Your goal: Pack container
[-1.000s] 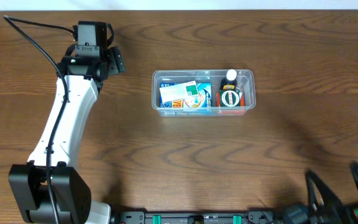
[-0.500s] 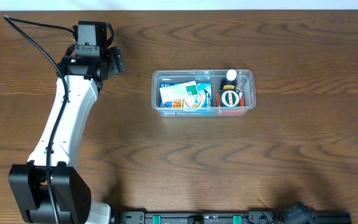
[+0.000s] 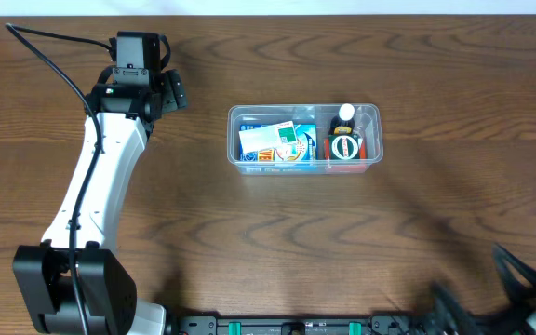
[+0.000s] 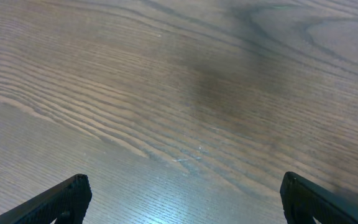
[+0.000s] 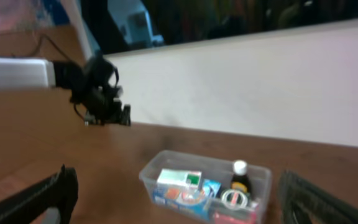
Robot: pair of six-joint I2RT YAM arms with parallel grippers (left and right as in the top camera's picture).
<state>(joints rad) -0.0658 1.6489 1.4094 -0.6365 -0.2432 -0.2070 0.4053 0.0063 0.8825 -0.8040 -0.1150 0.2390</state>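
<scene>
The container sits at the middle of the worktop, holding a blue carton and a small bottle. The left tool and right tool are both spread apart, empty, well away. A low approach could shove the light tub or topple the bottle.

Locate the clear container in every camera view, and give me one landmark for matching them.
Overhead: container sits just above centre.
Left wrist: not in view; only wooden table shows.
Right wrist: container lies low, near centre.
Shared landmark: white-capped bottle at its right end, also seen in right wrist.
</scene>
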